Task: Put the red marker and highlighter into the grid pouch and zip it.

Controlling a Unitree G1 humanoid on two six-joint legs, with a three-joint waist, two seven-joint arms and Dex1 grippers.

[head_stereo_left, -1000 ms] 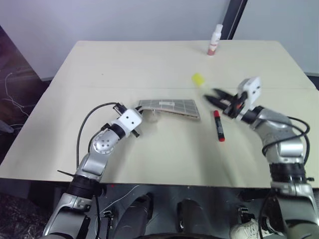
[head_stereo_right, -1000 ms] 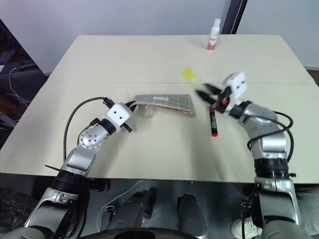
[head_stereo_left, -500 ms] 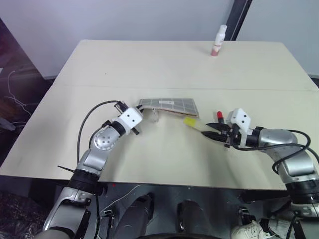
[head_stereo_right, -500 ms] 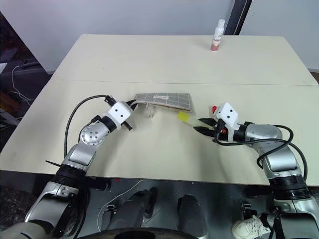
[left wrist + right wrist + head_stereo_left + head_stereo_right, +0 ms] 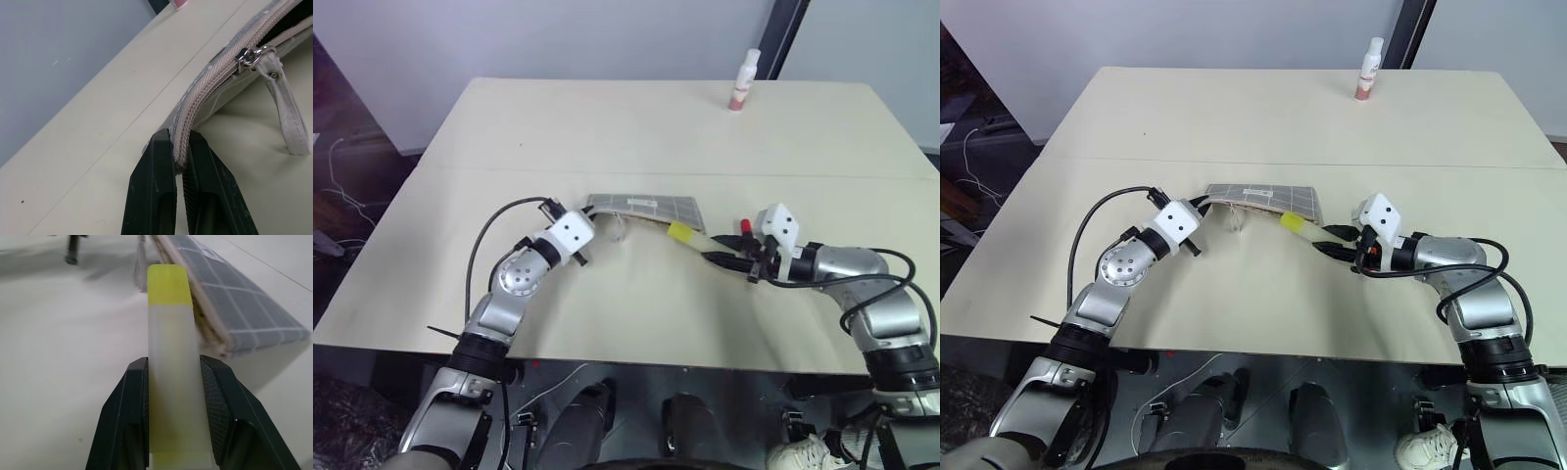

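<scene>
From the head views, a flat grey fabric grid pouch is seen mid-table, with a red marker lying beside the right gripper. In the left wrist view, the left gripper is clenched on the pouch's beige zip edge, the pull tab hanging loose. In the right wrist view, a chunky pale highlighter with a yellow end is grasped, pointing at the pouch's open edge.

Even, bright overhead light; soft shadows on the table; head views sharp, wrist-view backgrounds slightly soft.
</scene>
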